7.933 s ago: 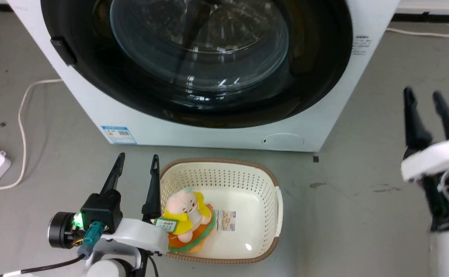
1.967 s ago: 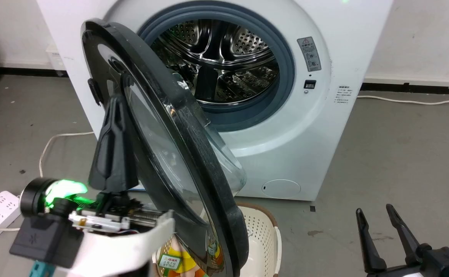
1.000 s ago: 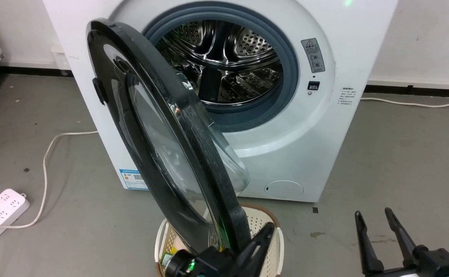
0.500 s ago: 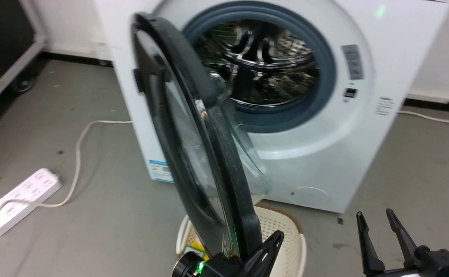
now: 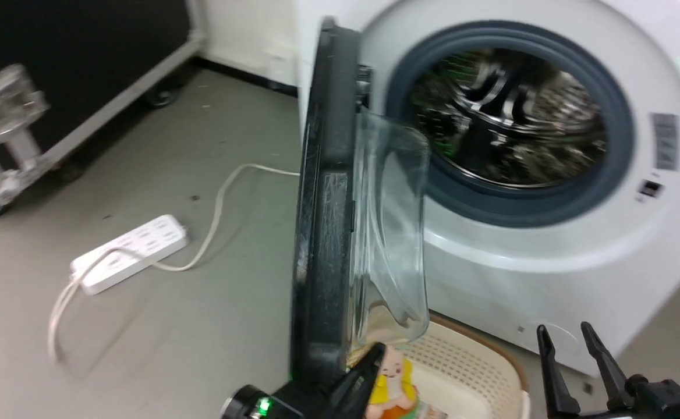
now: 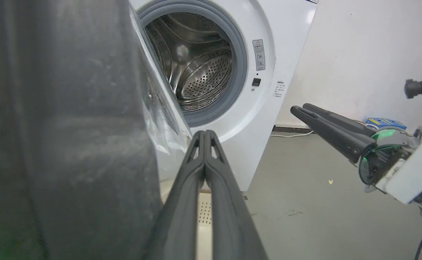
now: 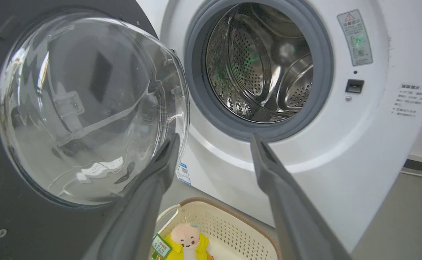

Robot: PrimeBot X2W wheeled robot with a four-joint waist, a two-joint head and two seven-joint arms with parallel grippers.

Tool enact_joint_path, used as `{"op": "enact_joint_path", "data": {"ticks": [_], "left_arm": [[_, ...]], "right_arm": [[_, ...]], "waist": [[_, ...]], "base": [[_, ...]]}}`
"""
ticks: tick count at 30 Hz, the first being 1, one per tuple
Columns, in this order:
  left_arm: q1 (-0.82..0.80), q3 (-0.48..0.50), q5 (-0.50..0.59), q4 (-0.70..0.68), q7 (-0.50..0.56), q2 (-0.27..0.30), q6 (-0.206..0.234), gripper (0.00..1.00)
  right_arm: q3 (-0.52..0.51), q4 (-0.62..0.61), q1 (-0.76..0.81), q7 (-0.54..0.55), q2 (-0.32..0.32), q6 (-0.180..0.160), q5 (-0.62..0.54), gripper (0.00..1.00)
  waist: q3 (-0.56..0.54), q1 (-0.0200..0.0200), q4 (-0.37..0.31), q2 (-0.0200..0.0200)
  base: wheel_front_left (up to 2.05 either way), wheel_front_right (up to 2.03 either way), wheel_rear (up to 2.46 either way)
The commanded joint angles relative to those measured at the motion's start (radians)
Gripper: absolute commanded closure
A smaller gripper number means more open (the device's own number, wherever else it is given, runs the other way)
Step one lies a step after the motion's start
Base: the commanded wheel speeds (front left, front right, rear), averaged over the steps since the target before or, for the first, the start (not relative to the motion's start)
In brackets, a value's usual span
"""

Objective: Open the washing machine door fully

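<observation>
Fingers (image 6: pixel 189 187) of the left gripper (image 6: pixel 204 134) lay pressed together on nothing just beside the washing machine door (image 5: pixel 323 221), contact impossible to judge, the right gripper (image 7: pixel 214 141) gaped wide and empty, and the door stood edge-on at nine o'clock of the drum opening (image 5: pixel 509 116), above a basket (image 7: pixel 240 224) holding a plush toy (image 7: pixel 185 242).

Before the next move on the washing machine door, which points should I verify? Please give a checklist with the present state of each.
1. Washing machine door fully open: not ok; it stands about square to the machine front.
2. Left gripper shut, at the door's inner side: ok.
3. Left gripper touching the door: cannot tell.
4. Right gripper open, apart from the door: ok.
5. Door's lower edge clears the basket: cannot tell.
</observation>
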Motion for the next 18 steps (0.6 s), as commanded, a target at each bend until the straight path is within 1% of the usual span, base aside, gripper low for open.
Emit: {"op": "enact_joint_path", "data": {"ticks": [1, 10, 14, 18], "left_arm": [[0.004, 0.023, -0.008, -0.003, 0.0, 0.011, 0.016, 1.0], [0.024, 0.102, -0.019, -0.04, -0.042, 0.033, 0.078, 1.0], [0.037, 0.153, -0.052, -0.044, -0.066, 0.036, 0.099, 1.0], [0.042, 0.22, -0.084, -0.039, -0.087, 0.055, 0.118, 1.0]], "right_arm": [[0.005, 0.004, 0.008, -0.004, 0.003, 0.001, 0.007, 0.0], [0.056, 0.048, -0.053, -0.004, 0.0, 0.001, -0.013, 0.0], [0.067, 0.062, -0.067, -0.004, -0.007, 0.001, -0.013, 0.0], [0.068, 0.067, -0.071, -0.004, -0.012, 0.001, -0.012, 0.0]], "waist": [[-0.005, 0.0, 0.044, 0.0], [0.029, 0.0, 0.07, 0.0], [0.036, 0.0, 0.074, 0.0], [0.042, 0.0, 0.078, 0.0]], "base": [[0.0, 0.0, 0.0], [0.0, 0.0, 0.0], [0.0, 0.0, 0.0], [0.0, 0.0, 0.0]]}}
